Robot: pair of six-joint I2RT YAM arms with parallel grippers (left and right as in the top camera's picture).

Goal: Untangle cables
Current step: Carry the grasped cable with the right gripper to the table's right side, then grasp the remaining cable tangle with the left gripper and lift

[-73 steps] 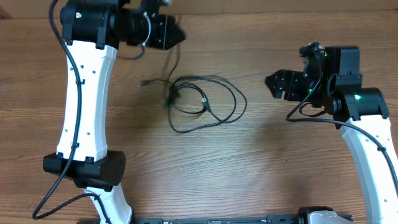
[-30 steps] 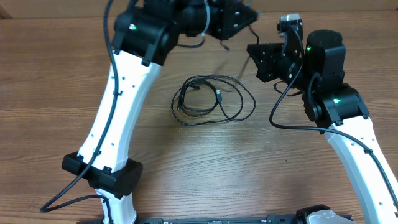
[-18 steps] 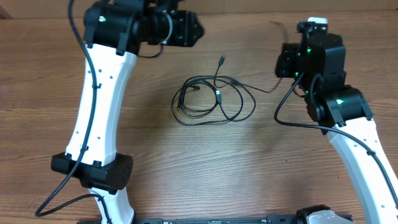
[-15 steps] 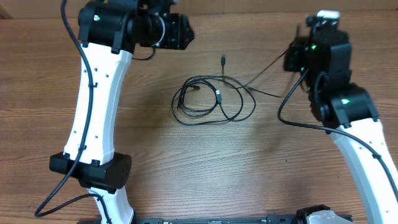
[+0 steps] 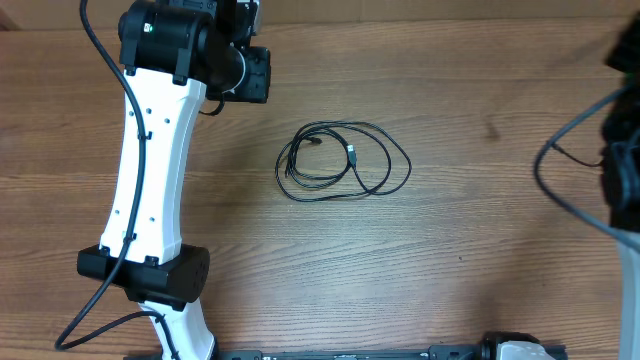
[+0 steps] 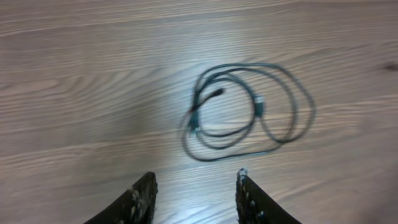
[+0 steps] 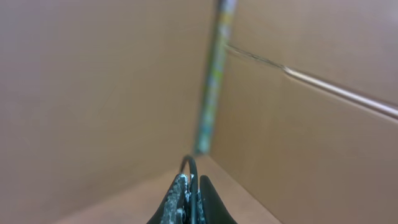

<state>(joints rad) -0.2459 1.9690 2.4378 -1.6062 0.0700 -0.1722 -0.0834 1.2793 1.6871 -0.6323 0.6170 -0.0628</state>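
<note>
Jaws on your left gripper (image 6: 195,182) stand partly open with nothing between them; its 2 fingers (image 6: 142,198) show at the bottom of the left wrist view with only bare table (image 5: 420,280) in the gap. Your right gripper (image 7: 189,190) is the opposite: the tips are pressed nearly together, and a thin black cord (image 7: 189,163) arcs up from between them, so it looks pinched there. You can't see from that view where the rest of the cord runs.

You'll find the bundle (image 5: 351,158) lying flat near the middle of the table in a few loose, overlapping loops, with the tighter loops crowded on its left side and 1 wider loop swinging out to the right. Look inside the loops for 2 plug ends: 1 plug (image 5: 352,153) near the centre and another (image 5: 316,141) toward the upper left. In the left wrist view the bundle sits ahead of the open fingers and a little to the right, well apart from them.

Your left arm (image 5: 150,160) reaches up the left side of the table, its wrist above and to the left of the bundle and clear of it. Your right arm (image 5: 622,170) is only a dark blur at the right edge of the overhead view, far from the bundle. Its wrist camera points away from the table at brown panels (image 7: 93,93) that meet in a corner.
</note>
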